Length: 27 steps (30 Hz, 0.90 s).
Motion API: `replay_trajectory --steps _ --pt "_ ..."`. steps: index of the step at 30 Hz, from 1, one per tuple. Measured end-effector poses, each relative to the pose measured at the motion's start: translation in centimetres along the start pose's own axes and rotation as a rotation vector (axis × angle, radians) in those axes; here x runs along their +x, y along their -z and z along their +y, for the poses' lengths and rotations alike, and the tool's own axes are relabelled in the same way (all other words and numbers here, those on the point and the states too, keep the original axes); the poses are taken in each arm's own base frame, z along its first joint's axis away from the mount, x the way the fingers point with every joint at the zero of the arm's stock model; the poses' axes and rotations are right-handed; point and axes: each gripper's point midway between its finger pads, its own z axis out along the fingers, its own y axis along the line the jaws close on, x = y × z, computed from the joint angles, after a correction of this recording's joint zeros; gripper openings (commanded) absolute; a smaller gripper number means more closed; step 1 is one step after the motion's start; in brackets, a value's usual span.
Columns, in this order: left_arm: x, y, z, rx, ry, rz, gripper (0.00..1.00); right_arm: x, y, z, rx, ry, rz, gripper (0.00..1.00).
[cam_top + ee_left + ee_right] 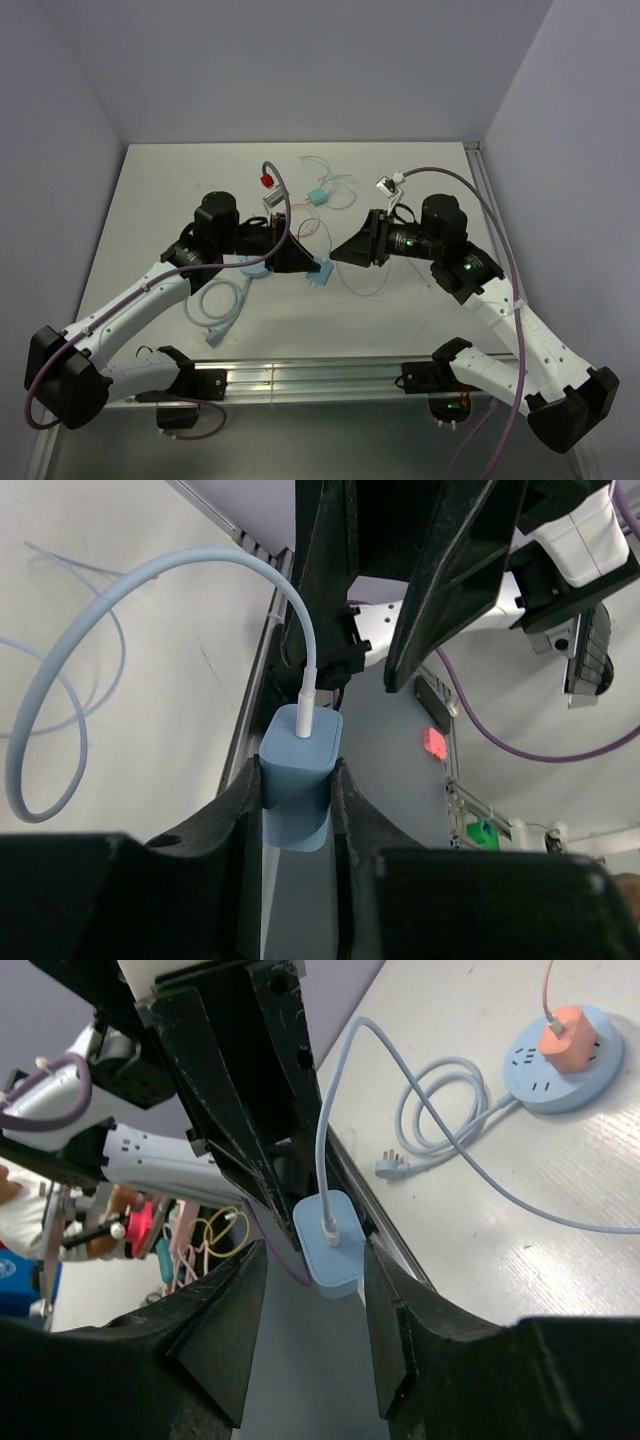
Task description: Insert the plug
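Where the left gripper [312,267] reaches in over the middle of the table [170,190], we find it clamped on the blue plug [300,765], its black fingers [235,810] pressed against the plug's two side walls. The plug's long axis runs along those fingers. The end face that takes the pale blue cable [60,690] is turned toward the left wrist camera, and the cable rises from that face and loops off to the left. We cannot see the pins in either wrist view, because that end of the plug sits down between the fingers. Only the overhead view shows small stubs at the plug's near edge, too small for us to be sure of. Further right, the right gripper stands released: its own wrist view shows its fingers spread on either side of the plug, with a clear gap on one side and the other side too close for us to judge contact. That view best shows the round power strip [600,1075] lying on the table, an orange adapter [568,1040] seated in it, and a three-pin plug [390,1167] beside a coil of cable. From overhead the left arm covers much of that area, and we can pick out only part of the strip. The left wrist view shows the right gripper only in part, cut off at the top edge.
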Motion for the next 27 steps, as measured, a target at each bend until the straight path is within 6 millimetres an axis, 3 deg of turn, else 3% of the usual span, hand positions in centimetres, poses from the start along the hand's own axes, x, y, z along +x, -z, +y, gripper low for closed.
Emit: replay_trajectory --steps 16,27 --pt "1.5 0.4 -0.7 0.039 0.03 0.066 0.0 2.8 -2.7 -0.7 -0.028 0.021 0.134 0.41" --pt "1.5 0.8 -0.5 0.04 0.016 0.07 0.0 3.5 -2.1 0.1 -0.066 0.07 0.145 0.54"
